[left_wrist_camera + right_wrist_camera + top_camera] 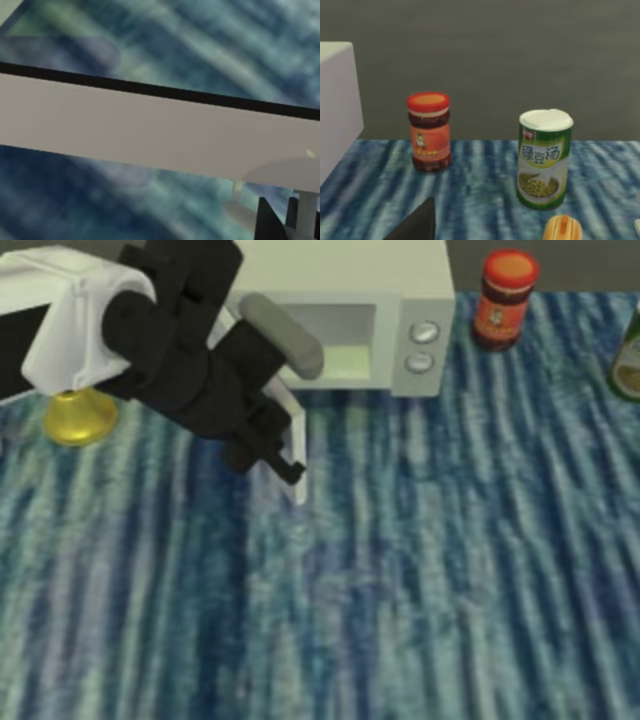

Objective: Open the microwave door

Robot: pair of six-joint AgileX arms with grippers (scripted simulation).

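Observation:
The off-white microwave (350, 270) stands at the back of the table, its two knobs (424, 333) on the right of its front. The microwave door (299, 455) is swung out toward the front and shows edge-on as a thin white strip, leaving the cavity (335, 340) exposed. My left gripper (285, 465) is at the door's free edge, shut on it. In the left wrist view the door (150, 125) is a wide beige band, with the left gripper (283, 220) beneath it. Of my right gripper only one dark finger (420, 225) shows, with nothing near it.
A golden bell (80, 415) sits left of the microwave, under my left arm. A red-lidded jar (505, 298) stands right of the microwave and a green can (630, 350) at the right edge. A bun (562, 231) lies near the can (544, 160).

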